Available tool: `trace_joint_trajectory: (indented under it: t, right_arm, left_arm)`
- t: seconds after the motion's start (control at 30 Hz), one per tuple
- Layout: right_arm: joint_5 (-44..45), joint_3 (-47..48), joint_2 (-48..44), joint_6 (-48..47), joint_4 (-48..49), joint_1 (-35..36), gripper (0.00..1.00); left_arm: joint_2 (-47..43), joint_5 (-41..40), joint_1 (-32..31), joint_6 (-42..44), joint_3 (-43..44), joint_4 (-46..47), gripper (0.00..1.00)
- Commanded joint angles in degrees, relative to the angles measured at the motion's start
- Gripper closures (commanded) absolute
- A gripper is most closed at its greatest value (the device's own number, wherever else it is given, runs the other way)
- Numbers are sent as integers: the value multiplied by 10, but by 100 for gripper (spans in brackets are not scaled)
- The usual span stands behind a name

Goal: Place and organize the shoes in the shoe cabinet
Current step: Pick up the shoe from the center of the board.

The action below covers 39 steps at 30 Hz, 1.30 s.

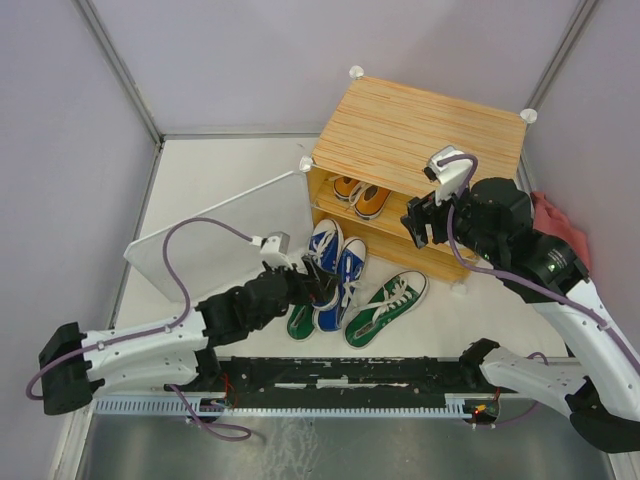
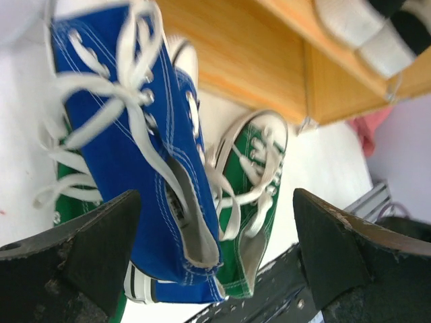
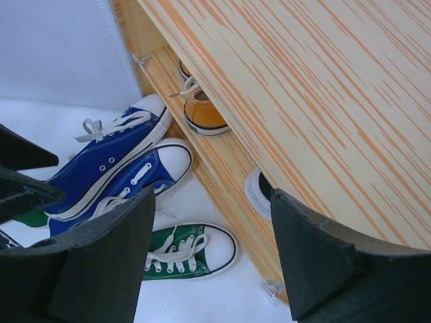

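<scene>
Heels of the two blue shoes, centre frame on the tabletop, sit under the left gripper, spread wide around nothing; printing inside one blue heel is too blurred to read; two green shoes, one plain, the other mostly covered; two orange shoes on the upper shelf of the shoe cabinet; to their right two white toe caps show; the right gripper, fingers apart and empty, hangs before the cabinet front.
</scene>
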Motion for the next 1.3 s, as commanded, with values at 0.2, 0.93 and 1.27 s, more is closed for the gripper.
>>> trace_joint_trajectory:
  t: [0.2,0.93,1.27]
  right_arm:
    - [27,-11,-21,0,22,2,23]
    - [74,-34,-32,2,62,1,23]
    - [105,-39,-44,3,71,2,22]
  left_arm:
    - [114,-34,-75,-50,15,24,1]
    - [139,-175,-77,174,0,91,97]
    - [278,-123,-60,460,94,183,97]
